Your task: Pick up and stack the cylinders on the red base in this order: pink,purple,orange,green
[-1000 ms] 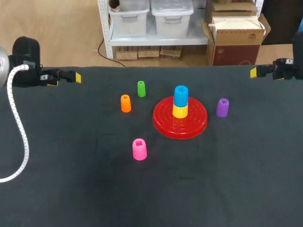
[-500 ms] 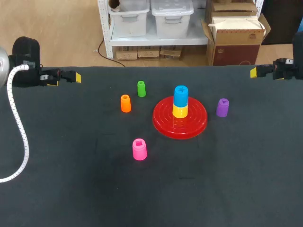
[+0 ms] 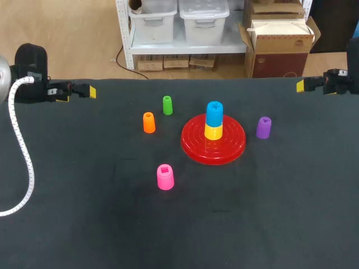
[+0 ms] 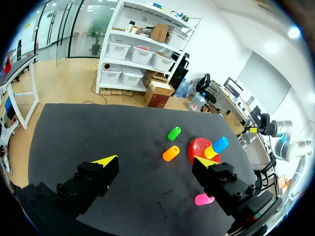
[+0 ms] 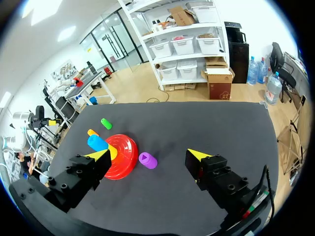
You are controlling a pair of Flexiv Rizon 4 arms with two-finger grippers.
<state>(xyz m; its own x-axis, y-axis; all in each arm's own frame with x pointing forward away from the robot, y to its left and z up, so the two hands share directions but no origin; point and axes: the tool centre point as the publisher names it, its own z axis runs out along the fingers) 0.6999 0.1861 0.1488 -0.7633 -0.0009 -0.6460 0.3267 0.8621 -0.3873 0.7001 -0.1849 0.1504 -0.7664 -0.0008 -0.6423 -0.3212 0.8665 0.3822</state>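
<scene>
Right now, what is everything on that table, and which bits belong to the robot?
Table: one, black, under everything.
Base: one, red, round, right of the table's middle.
Yellow cylinder: one, yellow, standing on the base.
Blue cylinder: one, blue, stacked on the yellow cylinder.
Pink cylinder: one, pink, on the table, nearer than the base and to its left.
Orange cylinder: one, orange, left of the base.
Green cylinder: one, green, just beyond the orange cylinder.
Purple cylinder: one, purple, right of the base.
Cable: one, white, hanging from the left arm.
Left fingers: two, black with yellow tips, open, empty, at the table's far left.
Right fingers: two, same colours, open, empty, far right.
</scene>
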